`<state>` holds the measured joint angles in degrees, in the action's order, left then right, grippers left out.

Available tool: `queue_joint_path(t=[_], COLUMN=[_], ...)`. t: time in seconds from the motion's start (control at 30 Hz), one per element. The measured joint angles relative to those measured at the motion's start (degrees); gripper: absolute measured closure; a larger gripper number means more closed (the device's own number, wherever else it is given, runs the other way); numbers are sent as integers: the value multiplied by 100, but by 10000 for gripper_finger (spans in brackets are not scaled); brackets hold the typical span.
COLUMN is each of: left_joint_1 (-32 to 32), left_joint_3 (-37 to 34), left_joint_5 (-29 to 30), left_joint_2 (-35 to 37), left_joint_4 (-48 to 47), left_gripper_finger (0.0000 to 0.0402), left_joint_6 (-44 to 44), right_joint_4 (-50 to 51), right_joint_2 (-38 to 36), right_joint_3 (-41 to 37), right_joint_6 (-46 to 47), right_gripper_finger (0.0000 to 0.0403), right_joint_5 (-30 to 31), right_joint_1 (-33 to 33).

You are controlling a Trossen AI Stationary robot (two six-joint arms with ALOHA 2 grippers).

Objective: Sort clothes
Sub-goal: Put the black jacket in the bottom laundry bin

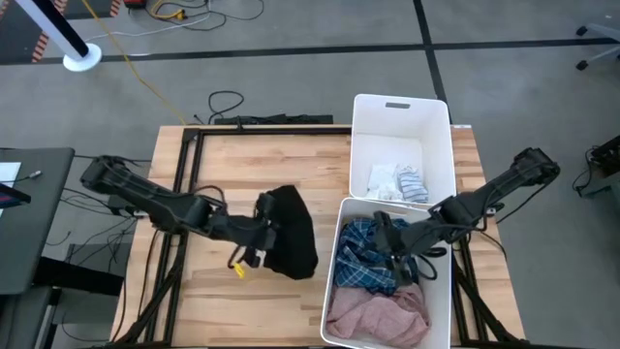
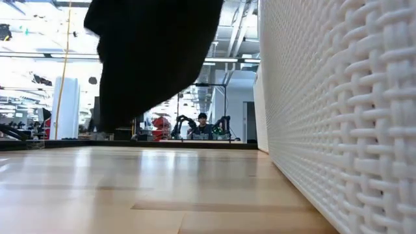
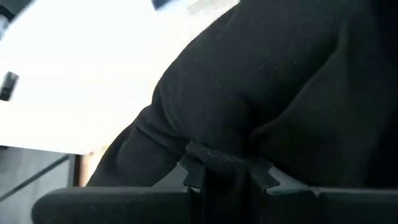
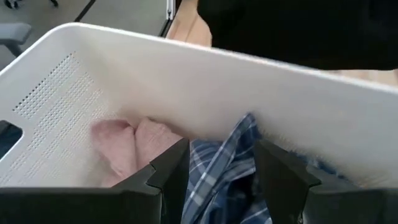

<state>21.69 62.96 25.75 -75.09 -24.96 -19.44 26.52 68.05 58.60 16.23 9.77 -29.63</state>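
Observation:
A black garment [image 1: 293,233] hangs from my left gripper [image 1: 263,228], which is shut on it over the middle of the table. In the low view the garment [image 2: 149,58] hangs clear of the wood. My right gripper [image 1: 395,237] is over the near white bin [image 1: 444,291], its fingers open around a bunch of the blue plaid shirt [image 1: 360,260]. A pink garment [image 1: 380,310] lies in the same bin, at its near end. Small white and striped socks [image 1: 397,181] lie in the far bin [image 1: 360,145]. My left gripper pinches a bunched fold of the black garment [image 3: 217,158] between its two fingers [image 3: 193,177]. It comes in slanting down from the table's left side. The cloth hangs below and beyond the fingers, slack and lifted clear of the table. My right gripper has a raised bunch of the blue plaid shirt [image 4: 231,155] between its two fingers [image 4: 171,171], which stand well apart. It comes in slanting down from the table's right side. The rest of the shirt lies in the bin beside the pink garment.
The two white bins stand end to end on the table's right half; the near bin's woven wall [image 2: 338,117] fills the right of the low view. Bare wood [image 1: 223,174] lies left of the bins. A person [image 2: 202,120] sits far behind the table.

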Motion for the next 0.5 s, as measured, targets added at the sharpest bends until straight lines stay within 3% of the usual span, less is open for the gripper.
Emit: queue_joint_path(t=[0.5], left_joint_1=[86], left_joint_3=[7], left_joint_5=[101], left_joint_2=[845], left_joint_4=[901], left_gripper_finger=[366], left_joint_6=[-134], right_joint_4=[-462], right_joint_2=[13], right_joint_3=[235], right_joint_6=[-1823], right_gripper_finger=[198], right_joint_5=[708], right_joint_1=[2])
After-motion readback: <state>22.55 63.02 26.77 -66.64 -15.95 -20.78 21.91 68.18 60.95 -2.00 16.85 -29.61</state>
